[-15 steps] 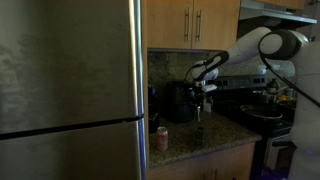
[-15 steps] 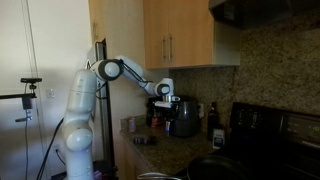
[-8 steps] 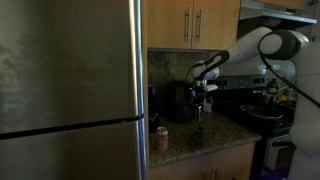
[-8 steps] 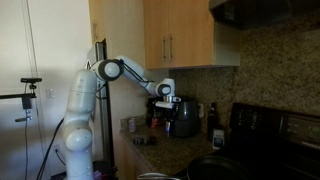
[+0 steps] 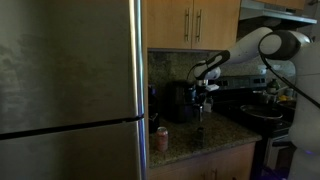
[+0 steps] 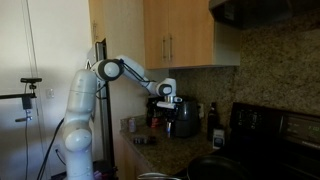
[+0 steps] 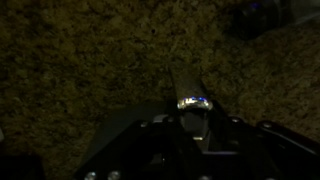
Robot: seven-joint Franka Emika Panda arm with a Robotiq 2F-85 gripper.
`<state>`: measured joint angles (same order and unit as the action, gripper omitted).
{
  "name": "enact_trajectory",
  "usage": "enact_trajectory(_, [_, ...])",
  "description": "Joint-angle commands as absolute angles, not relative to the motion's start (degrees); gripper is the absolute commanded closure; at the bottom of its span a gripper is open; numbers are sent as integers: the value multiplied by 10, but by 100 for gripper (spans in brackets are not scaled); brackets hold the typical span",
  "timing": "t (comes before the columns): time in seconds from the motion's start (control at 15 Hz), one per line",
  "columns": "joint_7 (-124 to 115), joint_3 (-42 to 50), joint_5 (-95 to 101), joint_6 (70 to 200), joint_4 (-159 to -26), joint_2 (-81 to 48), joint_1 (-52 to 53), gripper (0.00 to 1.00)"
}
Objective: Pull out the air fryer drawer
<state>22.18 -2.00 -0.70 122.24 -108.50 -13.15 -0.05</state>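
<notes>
No text, brand or no. could be read in any view. The air fryer (image 5: pixel 180 102) front was too dark, and the orange-red can (image 5: pixel 162 138) was too small & blurred to show any label.

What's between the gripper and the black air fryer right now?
Nothing: the gripper is closed on the drawer handle of the squat black boxy air fryer, above the speckled granite counter.
</notes>
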Motion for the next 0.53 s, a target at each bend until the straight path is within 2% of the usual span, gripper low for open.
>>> enact_trajectory(0.0, [221,-24,-6,1221,-1084,-132,-4,66])
enact_trajectory(0.07, [221,-24,-6,1221,-1084,-132,-4,91])
enact_trajectory(0.47, [219,-37,14,1225,-1158,-122,10,91])
